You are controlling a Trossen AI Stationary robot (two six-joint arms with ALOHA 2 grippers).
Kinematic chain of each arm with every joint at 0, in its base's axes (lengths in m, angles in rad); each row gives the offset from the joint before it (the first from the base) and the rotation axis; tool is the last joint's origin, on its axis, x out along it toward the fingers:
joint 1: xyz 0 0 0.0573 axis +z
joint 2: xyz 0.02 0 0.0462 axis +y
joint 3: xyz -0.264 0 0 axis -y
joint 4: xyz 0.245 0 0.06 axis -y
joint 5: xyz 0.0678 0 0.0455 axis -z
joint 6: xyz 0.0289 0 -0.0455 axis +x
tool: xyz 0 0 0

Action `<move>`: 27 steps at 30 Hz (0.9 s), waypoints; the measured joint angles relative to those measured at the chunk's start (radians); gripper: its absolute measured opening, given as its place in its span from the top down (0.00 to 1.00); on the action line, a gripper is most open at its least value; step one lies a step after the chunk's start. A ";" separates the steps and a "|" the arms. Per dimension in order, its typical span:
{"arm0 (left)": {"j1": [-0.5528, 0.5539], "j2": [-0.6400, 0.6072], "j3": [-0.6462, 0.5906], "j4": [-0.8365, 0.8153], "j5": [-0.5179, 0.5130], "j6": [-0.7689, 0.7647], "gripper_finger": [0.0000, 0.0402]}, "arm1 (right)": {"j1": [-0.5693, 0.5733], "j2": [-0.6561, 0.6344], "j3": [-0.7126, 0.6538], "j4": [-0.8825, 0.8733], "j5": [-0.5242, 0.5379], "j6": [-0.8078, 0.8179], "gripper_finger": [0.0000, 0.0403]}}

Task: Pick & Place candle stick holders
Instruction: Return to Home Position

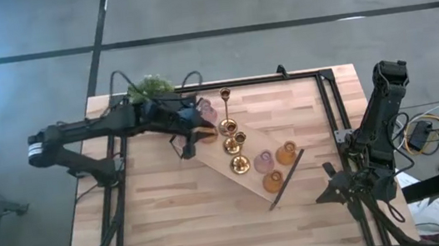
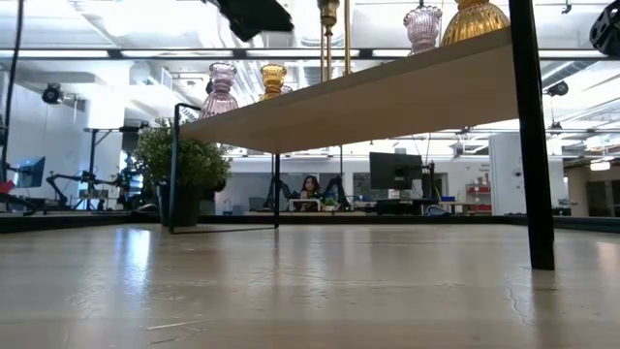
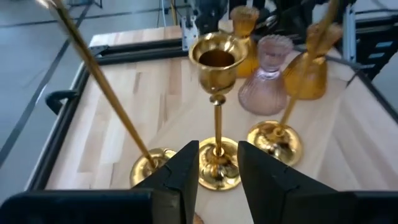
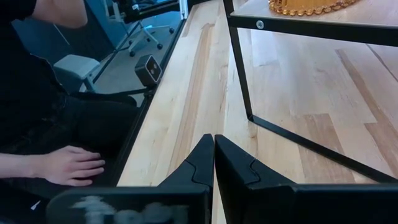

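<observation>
Left claw [image 3: 217, 149] open, shelf [image 2: 387, 97] bearing gold holders [image 3: 216, 59], pink holders [image 3: 267, 84], amber holders [image 3: 314, 84], right claw [image 4: 214, 140] closed

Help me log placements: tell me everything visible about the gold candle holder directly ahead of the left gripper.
The gold candle holder is shiny, brass-looking metal: a small open cup holding no candle, a knob beneath, a thin straight stem and a round domed base. It stands upright on the light-wood shelf, ungripped. The left gripper is open just short of its base, no contact visible. Two other gold holders flank it closely; whether they touch is unclear.
</observation>
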 joint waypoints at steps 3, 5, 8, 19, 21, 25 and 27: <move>-0.001 -0.064 0.000 -0.024 0.000 -0.003 0.72 | 0.000 0.000 0.000 0.000 0.000 0.000 0.98; -0.001 -0.109 0.000 -0.035 0.000 -0.003 0.73 | 0.000 0.000 0.000 0.000 0.000 0.000 0.98; -0.001 -0.165 -0.001 -0.064 0.000 -0.004 0.79 | 0.000 0.000 0.000 0.000 0.000 0.000 0.98; -0.002 -0.262 -0.106 -0.044 -0.022 -0.010 0.98 | 0.000 0.000 0.000 0.000 0.000 0.000 0.98; -0.002 -0.267 -0.133 -0.002 -0.022 -0.010 0.98 | 0.000 0.000 0.000 0.000 0.000 0.000 0.98; -0.009 -0.296 -0.141 -0.103 -0.012 -0.136 0.96 | 0.000 0.000 0.000 0.000 0.000 0.000 0.98; -0.040 -0.328 -0.134 -0.117 -0.009 -0.289 0.96 | 0.000 0.000 0.000 0.000 0.000 0.000 0.98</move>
